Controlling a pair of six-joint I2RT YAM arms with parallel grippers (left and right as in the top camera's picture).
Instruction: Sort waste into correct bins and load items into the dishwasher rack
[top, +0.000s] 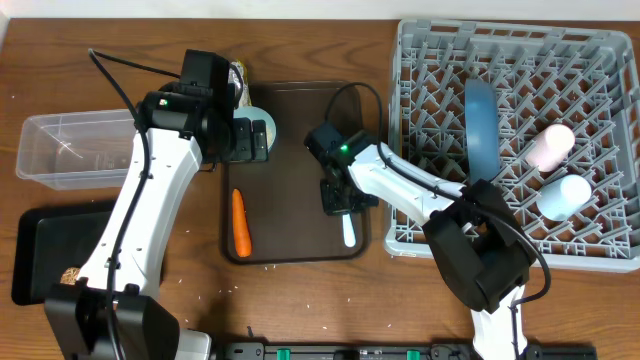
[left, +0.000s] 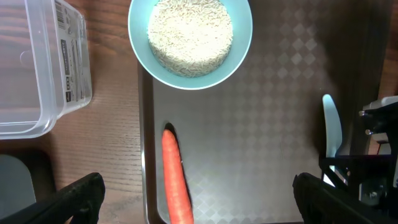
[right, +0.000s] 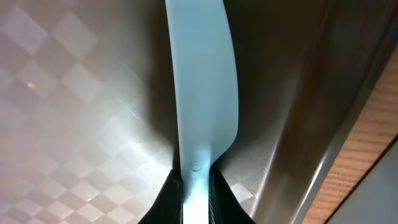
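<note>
The knife (top: 348, 232) lies on the brown serving tray (top: 300, 130), near its right edge, blade pointing toward the far side and handle end toward the near rim. The right gripper (top: 339, 203) has its fingers (right: 171, 196) pressed together on the knife (right: 202, 93), pinching the narrow handle just next to the blade. The right arm reaches in from the front, bends over the rack's left corner and angles down onto the tray. The left gripper (top: 262, 138) hangs with its fingers (left: 81, 193) spread wide and empty, above the tray's far left corner, its arm stretched up from the front left. Under it sits a pale blue bowl (left: 138, 53) filled with rice (left: 189, 31), and a carrot (top: 240, 222) lies along the tray's left edge. To the right, the grey rack (top: 600, 250) holds a blue plate (top: 480, 125) on edge, a pink cup (top: 552, 145) and a light blue cup (top: 563, 195). On the left of the table (top: 300, 40) sit a clear tub (top: 70, 150) and a black tray (top: 40, 250) with a brown lump (top: 70, 273).
</note>
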